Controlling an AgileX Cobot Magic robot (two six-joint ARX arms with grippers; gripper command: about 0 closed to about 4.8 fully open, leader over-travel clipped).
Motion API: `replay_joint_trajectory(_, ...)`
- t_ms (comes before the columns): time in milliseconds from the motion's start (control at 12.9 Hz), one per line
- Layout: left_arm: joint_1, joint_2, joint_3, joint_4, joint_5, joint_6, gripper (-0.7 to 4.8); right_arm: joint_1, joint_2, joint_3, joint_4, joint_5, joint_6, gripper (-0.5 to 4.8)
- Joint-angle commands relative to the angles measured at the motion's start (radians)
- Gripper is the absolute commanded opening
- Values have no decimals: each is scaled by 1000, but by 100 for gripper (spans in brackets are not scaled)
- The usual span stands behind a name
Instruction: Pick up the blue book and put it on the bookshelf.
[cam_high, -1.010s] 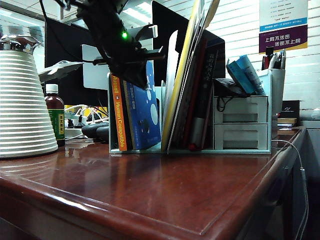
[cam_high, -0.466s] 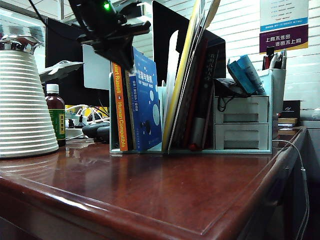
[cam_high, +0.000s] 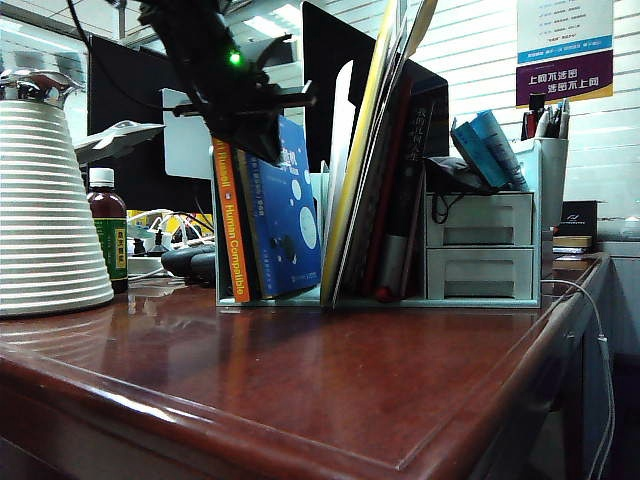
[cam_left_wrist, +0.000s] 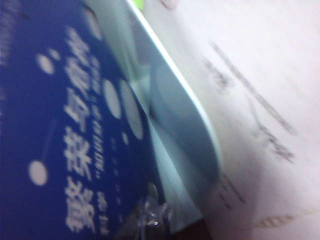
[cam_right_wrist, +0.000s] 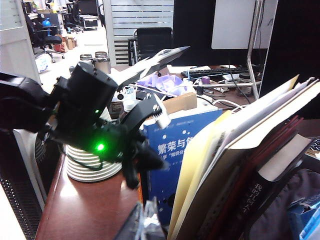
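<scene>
Blue book (cam_high: 290, 215) now leans in the bookshelf (cam_high: 330, 298), more tilted vs half a sec ago, next to one orange-spined book (cam_high: 232, 220). Left gripper (cam_high: 262, 135) sits lower, at its top edge, jaws clenched; grip on it unclear. Right gripper (cam_right_wrist: 145, 225) clenched, above table (cam_high: 330, 380). One bottle (cam_high: 103, 228).

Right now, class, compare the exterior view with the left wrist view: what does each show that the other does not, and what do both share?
Only the exterior view shows the left gripper over the blue book, the orange-spined book, the grey drawers, the ribbed white cone and the brown bottle. Only the left wrist view shows the cover's white title close up, blurred, beside a printed white sheet. Both share the blue book and the bookshelf divider.
</scene>
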Motion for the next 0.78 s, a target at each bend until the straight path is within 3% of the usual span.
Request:
replay_joint_trajectory(78,42,-3,6,83,-32,37,-6,1,-5,7,10,-1,3,-6)
replay_joint_trajectory(311,44,-18,23,32,91,34,-6,1,-5,7,10,-1,3,-6)
replay_joint_trajectory(777,8,-249,24,3,125,34,-6,0,-15,8,16,55,3,-6)
